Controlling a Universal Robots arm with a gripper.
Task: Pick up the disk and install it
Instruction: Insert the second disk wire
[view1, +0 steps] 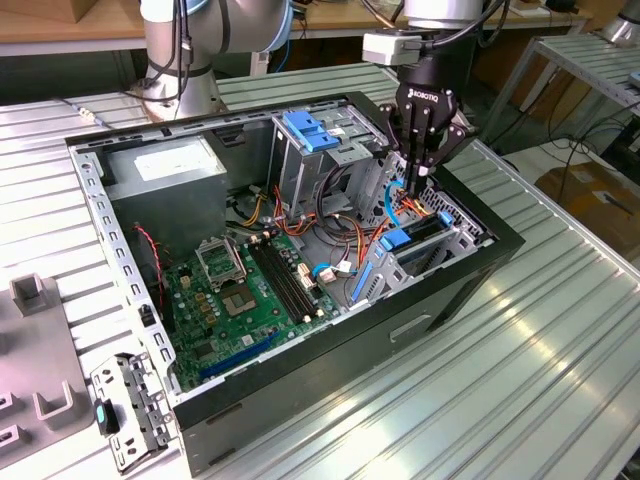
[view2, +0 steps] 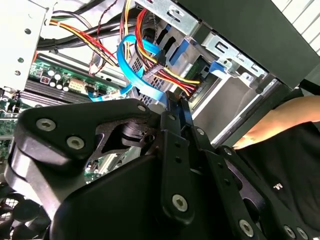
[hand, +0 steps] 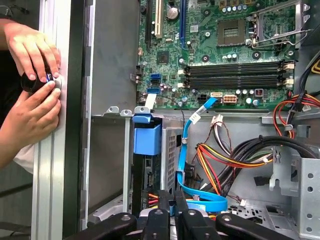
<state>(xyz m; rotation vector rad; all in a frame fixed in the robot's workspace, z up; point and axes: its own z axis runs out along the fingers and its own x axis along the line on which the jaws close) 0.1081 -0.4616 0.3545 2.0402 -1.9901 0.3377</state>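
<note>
The open computer case (view1: 480, 270) lies on its side on the ribbed metal table. The disk (view1: 420, 233) shows as a dark flat slab with a blue carrier edge (hand: 147, 137), standing on edge in the drive cage at the exterior view's right; its body (hand: 142, 177) runs down into the cage. My gripper (view1: 413, 186) hangs just above that cage among the cables, fingers pressed close together most likely with something thin between them. In both wrist views the black fingertips (view2: 176, 104) sit right by a looped blue flat cable (hand: 200, 202) and red-yellow wires, beside the disk's connector end.
A grey power supply box (view1: 165, 165) fills the case's far corner. A blue latch (view1: 310, 130) tops the upper drive cage. The green motherboard (view1: 240, 290) lies in the middle. A person's hands (hand: 35, 90) hold a small dark object by the table's edge. Loose brackets (view1: 125, 410) lie outside.
</note>
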